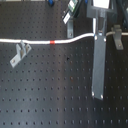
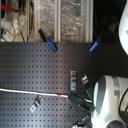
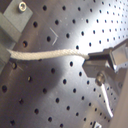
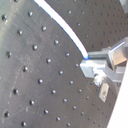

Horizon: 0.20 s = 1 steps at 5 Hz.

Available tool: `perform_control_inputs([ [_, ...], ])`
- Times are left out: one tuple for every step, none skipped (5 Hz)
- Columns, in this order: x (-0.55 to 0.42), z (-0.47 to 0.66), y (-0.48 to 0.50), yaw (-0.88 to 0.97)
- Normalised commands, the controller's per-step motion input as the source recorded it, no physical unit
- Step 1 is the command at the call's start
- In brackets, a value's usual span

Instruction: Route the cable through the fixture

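Nearest, in the second wrist view: pincer (image 3: pixel 91 61) closed on the cable (image 3: pixel 47 54), with the grey jaws pressing the white braided cord from both sides. Leaves the jaws in a soft curve over the black board (image 3: pixel 55 95) full of holes and goes toward a grey bracket (image 3: pixel 9 27); cannot tell whether touching it there. Same clamp in the first wrist view, with the cord as a smooth white line.

Farther out, in the first exterior view: cable (image 1: pixel 30 41) entering over the board's edge at the first exterior view's left, lying almost straight, then rising a little up to the pincer (image 1: pixel 96 35). Carries a red band (image 1: pixel 54 42) about halfway between that edge and the clamp. One small metal bracket (image 1: pixel 20 53) just beside the cord on the near side, close to the same edge. Second bracket (image 1: pixel 117 36) past the pincer, toward the first exterior view's right. Third bracket (image 1: pixel 70 22) beyond the cord, toward the far edge.

Farthest, in the second exterior view: white arm (image 2: pixel 107 100) above the corner of the board (image 2: pixel 30 65), two blue tools (image 2: pixel 50 44) along the far edge, and clear boxes (image 2: pixel 60 17) behind them.
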Motion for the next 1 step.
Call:
perform_control_inputs([
  [0.015, 0.05, 0.065, 0.00],
])
